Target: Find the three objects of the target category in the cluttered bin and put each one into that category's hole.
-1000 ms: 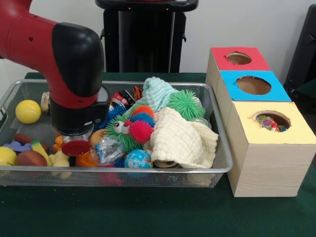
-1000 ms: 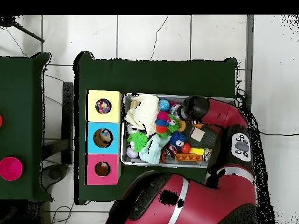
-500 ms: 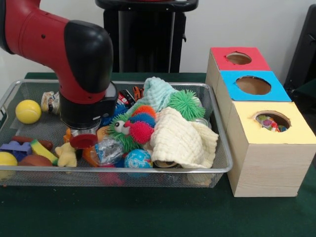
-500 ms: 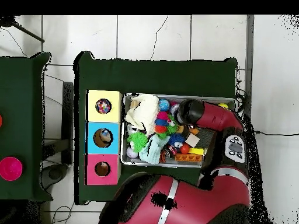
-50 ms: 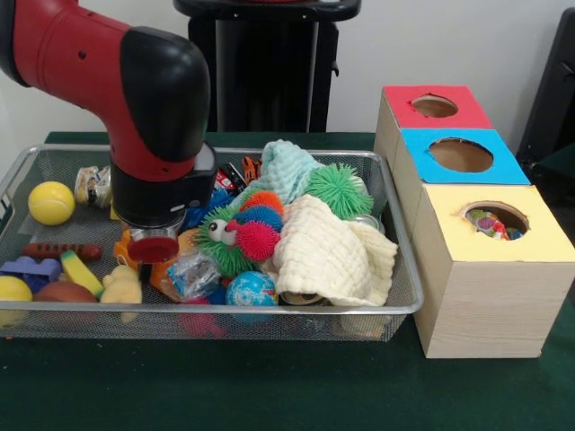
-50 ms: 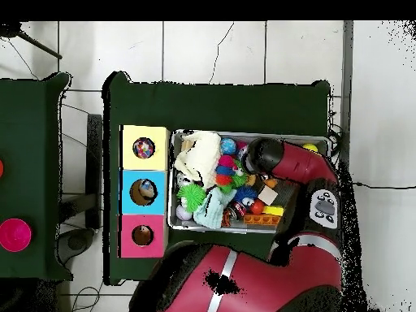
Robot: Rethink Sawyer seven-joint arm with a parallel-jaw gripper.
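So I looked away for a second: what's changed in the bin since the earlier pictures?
The gripper has moved right along the bin toward the spiky toys and risen slightly; nothing visibly grabbed. The cloths and three boxes stayed put.

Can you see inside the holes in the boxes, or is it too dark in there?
Front view: the yellow-topped wooden box's hole is lit enough to show colourful bits inside; the red-topped box's hole looks dim and brown. Overhead view: all three holes show as dark circles, with speckled colours in the yellow one.

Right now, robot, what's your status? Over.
Gripper low over the bin, nothing held. Yellow box has toys inside. Cream cloth covers things.
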